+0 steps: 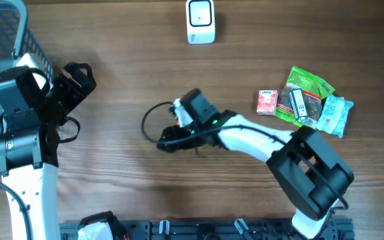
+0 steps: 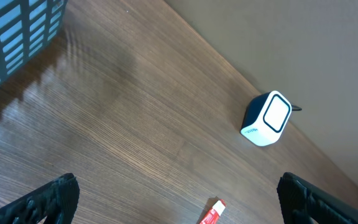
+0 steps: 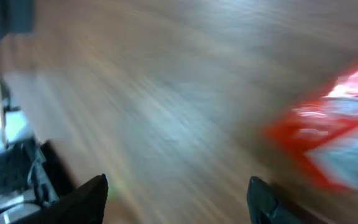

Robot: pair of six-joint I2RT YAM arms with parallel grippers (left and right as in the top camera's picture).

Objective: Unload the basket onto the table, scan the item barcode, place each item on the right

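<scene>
The white barcode scanner (image 1: 200, 21) stands at the table's far edge, also seen in the left wrist view (image 2: 267, 118). A small red and white item (image 1: 177, 108) lies on the wood mid-table, mostly hidden under the right arm. Its end shows in the left wrist view (image 2: 211, 213), and in the blurred right wrist view it is a red and white shape (image 3: 334, 137). My right gripper (image 1: 174, 128) (image 3: 176, 199) is open just beside this item, with only bare wood between its fingers. My left gripper (image 1: 79, 75) (image 2: 179, 205) is wide open and empty at the left.
A pile of packets lies at the right: a red one (image 1: 267, 101), a green one (image 1: 304, 92) and a white-teal one (image 1: 332, 115). A slatted basket (image 1: 5, 27) (image 2: 17, 31) stands at the far left corner. A black cable loop (image 1: 147, 123) trails beside the right gripper.
</scene>
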